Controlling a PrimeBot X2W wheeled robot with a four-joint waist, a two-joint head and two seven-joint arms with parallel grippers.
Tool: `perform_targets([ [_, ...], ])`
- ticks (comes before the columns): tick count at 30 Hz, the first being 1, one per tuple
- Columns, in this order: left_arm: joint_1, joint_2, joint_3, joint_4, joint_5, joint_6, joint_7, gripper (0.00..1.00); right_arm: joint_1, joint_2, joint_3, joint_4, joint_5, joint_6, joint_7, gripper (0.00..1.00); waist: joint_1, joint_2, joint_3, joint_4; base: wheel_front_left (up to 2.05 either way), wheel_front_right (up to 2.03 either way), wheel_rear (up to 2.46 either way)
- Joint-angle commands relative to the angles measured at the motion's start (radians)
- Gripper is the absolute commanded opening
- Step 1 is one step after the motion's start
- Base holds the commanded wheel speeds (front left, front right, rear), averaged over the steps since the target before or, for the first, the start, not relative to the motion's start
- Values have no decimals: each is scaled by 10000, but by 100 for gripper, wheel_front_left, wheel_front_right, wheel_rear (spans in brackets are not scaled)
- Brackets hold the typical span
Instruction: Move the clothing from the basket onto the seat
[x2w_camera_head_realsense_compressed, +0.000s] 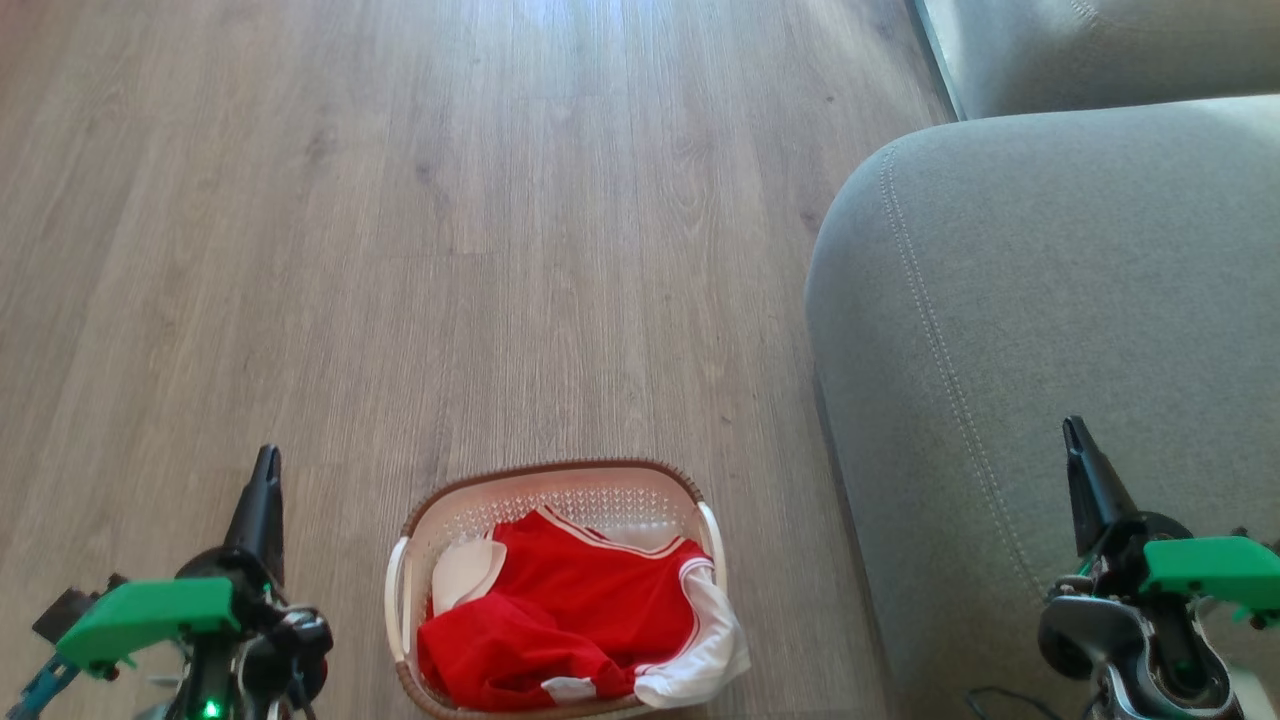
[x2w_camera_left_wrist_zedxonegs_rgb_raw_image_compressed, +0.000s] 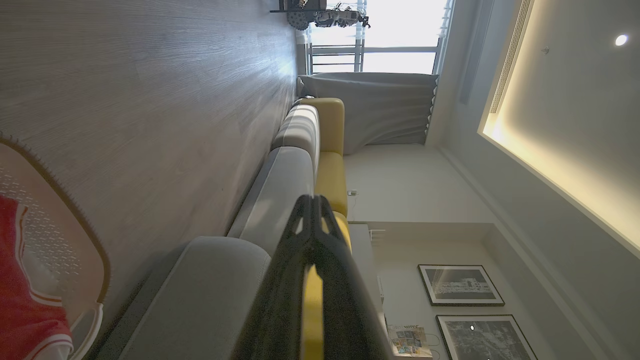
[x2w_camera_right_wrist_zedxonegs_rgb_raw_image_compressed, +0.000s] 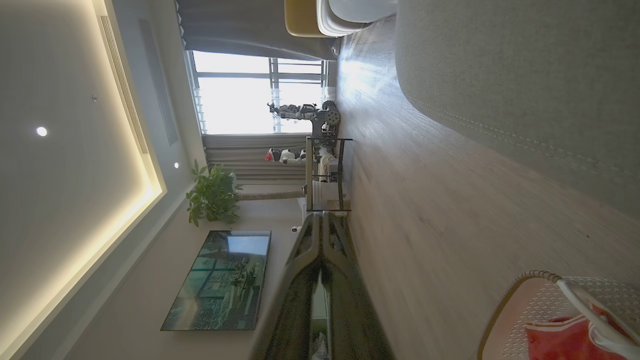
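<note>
Red clothing (x2w_camera_head_realsense_compressed: 570, 620) with white trim lies bunched in the cream basket (x2w_camera_head_realsense_compressed: 560, 480), which stands on the wooden floor at the bottom centre of the head view. To its right is the big grey seat (x2w_camera_head_realsense_compressed: 1050, 300). My left gripper (x2w_camera_head_realsense_compressed: 266, 462) hangs shut and empty left of the basket. Over the seat's near part my right gripper (x2w_camera_head_realsense_compressed: 1075, 432) is shut and empty too. In the left wrist view the basket (x2w_camera_left_wrist_zedxonegs_rgb_raw_image_compressed: 75, 235) and clothing (x2w_camera_left_wrist_zedxonegs_rgb_raw_image_compressed: 20, 300) sit at the lower left, with the left gripper (x2w_camera_left_wrist_zedxonegs_rgb_raw_image_compressed: 312, 200) tips together. The right wrist view has the right gripper (x2w_camera_right_wrist_zedxonegs_rgb_raw_image_compressed: 322, 216) closed and the basket (x2w_camera_right_wrist_zedxonegs_rgb_raw_image_compressed: 525, 300) at the lower right.
Wooden floor (x2w_camera_head_realsense_compressed: 400, 250) stretches ahead and to the left. A second grey cushion (x2w_camera_head_realsense_compressed: 1100, 50) lies beyond the seat. Yellow back cushions (x2w_camera_left_wrist_zedxonegs_rgb_raw_image_compressed: 332, 150) run along the sofa. A shelf unit (x2w_camera_right_wrist_zedxonegs_rgb_raw_image_compressed: 325, 175), a plant (x2w_camera_right_wrist_zedxonegs_rgb_raw_image_compressed: 212, 195) and a wall screen (x2w_camera_right_wrist_zedxonegs_rgb_raw_image_compressed: 220, 280) stand far off.
</note>
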Motion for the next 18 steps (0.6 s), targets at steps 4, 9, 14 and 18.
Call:
perform_targets([
  [4,128,-21,-30,314,0,11,-17,100,95,2,35,340,4,2,-5,100,0,-1,0,0,0,0,0],
  [9,329,-52,-81,522,8,9,-109,100,291,4,153,493,-45,2,-99,100,0,-1,1,3,0,0,0],
  [14,315,-46,-158,402,73,6,-258,100,299,5,280,292,-128,2,-249,100,0,-1,3,8,0,0,0],
  [18,284,-40,-223,262,234,3,-407,100,298,2,368,61,-276,2,-399,100,0,-1,4,11,0,0,0],
])
